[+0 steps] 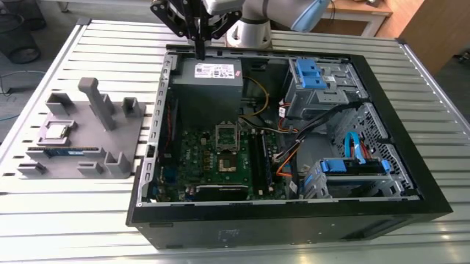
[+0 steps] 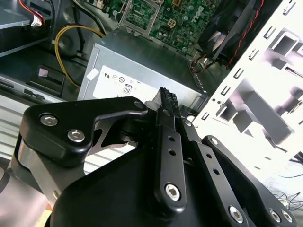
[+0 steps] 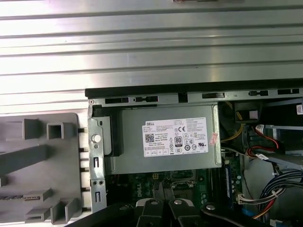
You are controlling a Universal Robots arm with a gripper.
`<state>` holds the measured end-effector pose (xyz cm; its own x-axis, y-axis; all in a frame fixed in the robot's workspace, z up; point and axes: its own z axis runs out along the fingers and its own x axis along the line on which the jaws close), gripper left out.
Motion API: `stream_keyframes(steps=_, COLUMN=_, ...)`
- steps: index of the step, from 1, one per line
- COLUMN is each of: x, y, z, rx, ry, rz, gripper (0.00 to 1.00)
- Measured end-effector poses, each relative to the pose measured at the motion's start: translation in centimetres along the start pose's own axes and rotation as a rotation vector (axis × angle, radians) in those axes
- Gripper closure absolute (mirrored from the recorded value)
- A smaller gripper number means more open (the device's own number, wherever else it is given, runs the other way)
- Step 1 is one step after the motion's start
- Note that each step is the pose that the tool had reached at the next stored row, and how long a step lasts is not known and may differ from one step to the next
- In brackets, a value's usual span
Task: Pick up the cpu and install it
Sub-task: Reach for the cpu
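Cpu (image 1: 59,131) pick-up is, we judge, the step in hand, with nothing grasped yet. On the table (image 1: 74,220) the case (image 1: 294,214) lies open, and the grey tray (image 1: 136,135) sits beside it at the exterior view's left. Our gripper (image 1: 200,53) hangs over the power supply (image 1: 209,82), clenched on nothing and well apart from the tray. The cpu lies flat in a tray pocket, just beside the memory stick (image 1: 63,149). We should release the jaws, descend square, and pinch its edges only.
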<state>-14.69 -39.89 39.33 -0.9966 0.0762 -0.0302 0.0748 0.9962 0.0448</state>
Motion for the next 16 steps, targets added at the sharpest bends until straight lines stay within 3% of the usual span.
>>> stream_keyframes(steps=16, x=0.88, y=-0.06, z=-0.03, rx=-0.0001, ry=-0.0016, rz=0.0, gripper=0.89)
